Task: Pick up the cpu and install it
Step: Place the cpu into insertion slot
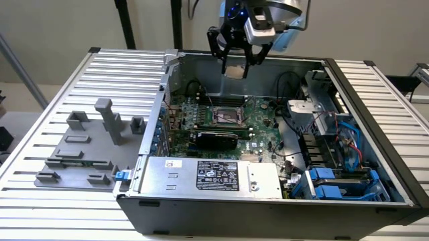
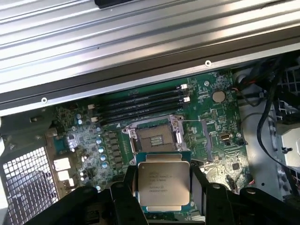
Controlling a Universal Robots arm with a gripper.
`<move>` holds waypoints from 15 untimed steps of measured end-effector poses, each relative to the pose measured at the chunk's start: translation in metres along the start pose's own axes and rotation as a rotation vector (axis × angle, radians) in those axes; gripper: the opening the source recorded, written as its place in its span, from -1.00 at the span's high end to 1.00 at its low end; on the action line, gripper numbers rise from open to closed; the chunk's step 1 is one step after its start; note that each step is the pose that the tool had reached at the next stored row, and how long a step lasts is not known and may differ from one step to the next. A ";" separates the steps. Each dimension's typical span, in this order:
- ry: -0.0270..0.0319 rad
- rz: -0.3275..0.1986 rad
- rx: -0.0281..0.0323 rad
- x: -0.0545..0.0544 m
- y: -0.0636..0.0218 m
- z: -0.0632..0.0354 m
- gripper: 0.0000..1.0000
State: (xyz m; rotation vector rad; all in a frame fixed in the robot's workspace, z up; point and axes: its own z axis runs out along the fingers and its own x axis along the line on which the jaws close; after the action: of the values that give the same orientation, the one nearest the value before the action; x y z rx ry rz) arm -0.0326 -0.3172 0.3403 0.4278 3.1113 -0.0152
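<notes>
One drop is what I'm judging: the empty socket (image 1: 226, 116) sits mid-case on the motherboard (image 1: 258, 131). Almost straight above it, a shade toward the exterior view's right, my gripper (image 1: 235, 66) is clamped on the cpu (image 1: 234, 73). I read the chip as held flat, well clear, its edges turned slightly from the socket frame.

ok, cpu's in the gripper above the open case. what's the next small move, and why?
Probably a small turn at about this height, to line the chip up with the socket. The gripper holds the cpu by two opposite edges, well above the motherboard, and the socket has nothing in it. I cannot tell whether the chip is centred over it, so correct on the way down.
</notes>
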 end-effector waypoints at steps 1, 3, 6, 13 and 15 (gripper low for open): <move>0.0002 0.018 0.0000 0.000 0.0000 0.0003 -0.10; 0.0006 0.055 0.0003 0.000 0.0000 0.0010 -0.10; 0.0011 0.108 0.0004 0.000 0.0000 0.0024 -0.10; 0.0027 0.279 0.0008 0.000 0.0001 0.0075 -0.10; 0.0030 0.314 0.0009 0.000 0.0001 0.0086 -0.10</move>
State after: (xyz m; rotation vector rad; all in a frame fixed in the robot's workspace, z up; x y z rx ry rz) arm -0.0326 -0.3172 0.3317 0.9101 3.0075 -0.0156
